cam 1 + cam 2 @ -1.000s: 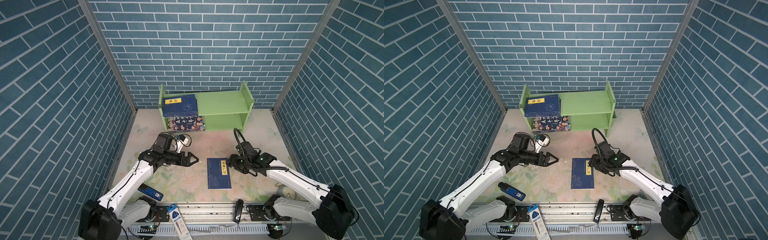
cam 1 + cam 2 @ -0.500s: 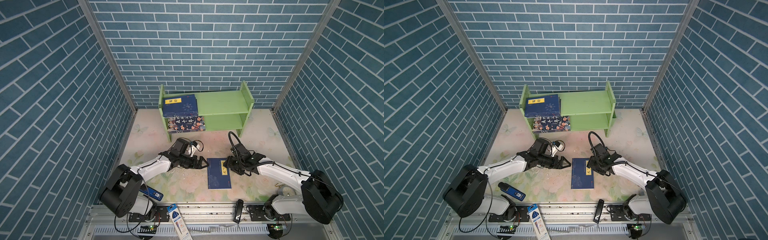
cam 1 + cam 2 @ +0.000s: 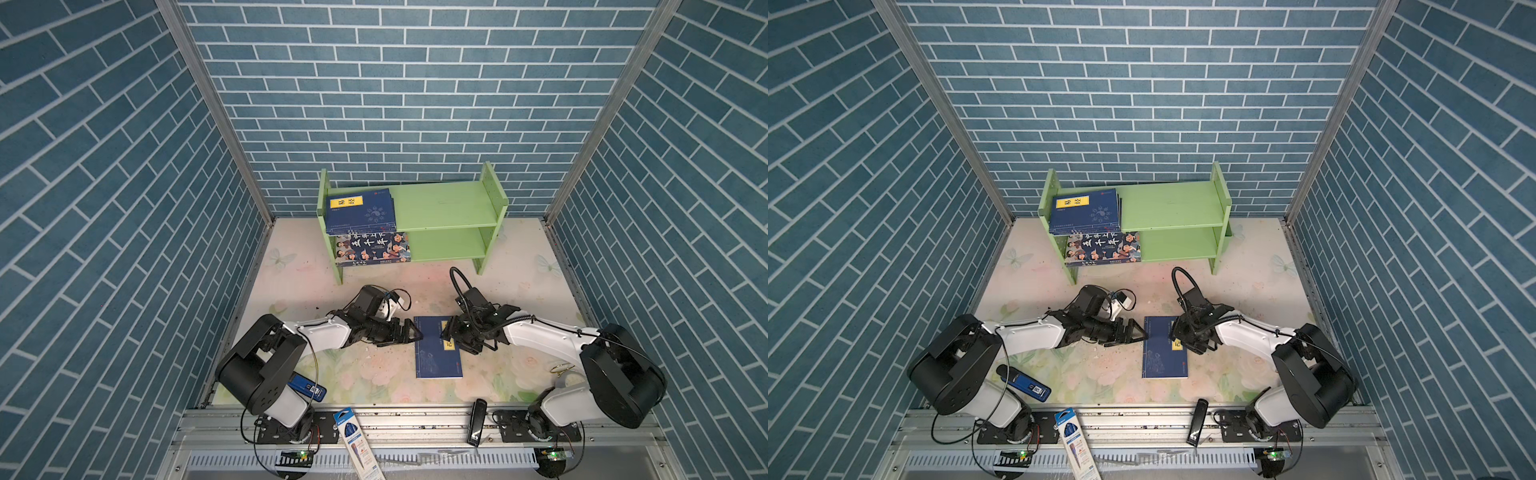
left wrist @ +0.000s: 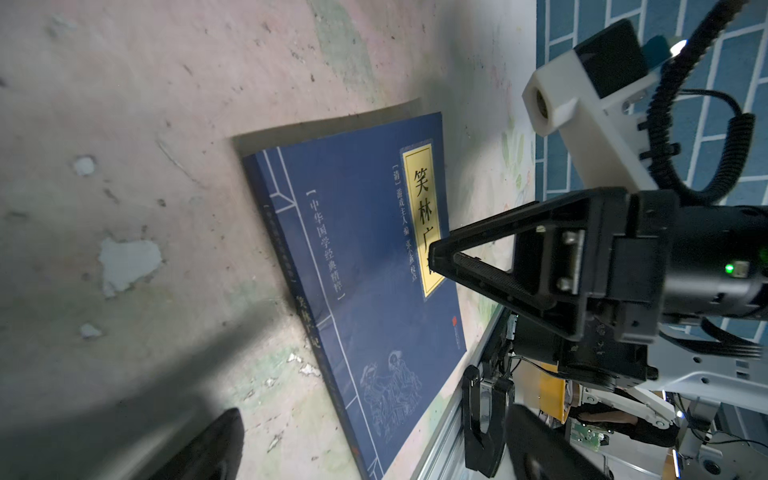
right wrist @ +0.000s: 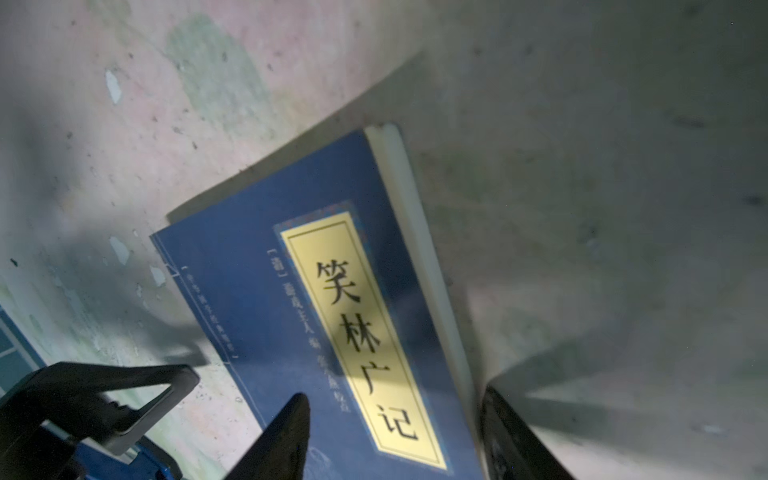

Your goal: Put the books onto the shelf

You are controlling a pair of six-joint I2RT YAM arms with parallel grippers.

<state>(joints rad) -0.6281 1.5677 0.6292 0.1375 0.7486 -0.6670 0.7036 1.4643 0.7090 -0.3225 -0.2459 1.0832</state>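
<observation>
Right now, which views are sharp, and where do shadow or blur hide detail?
In both top views the light is even and the book is sharp. In the left wrist view its label reads crisply; a dark shadow lies on the table near it. The right wrist view is dim and soft, half the table in shadow.

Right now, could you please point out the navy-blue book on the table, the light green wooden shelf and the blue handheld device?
navy-blue book (image 3: pixel 434 362): a top view, lower cover.
light green wooden shelf (image 3: pixel 446 205): a top view, upper tier.
blue handheld device (image 3: pixel 308 385): a top view, mid-body.
</observation>
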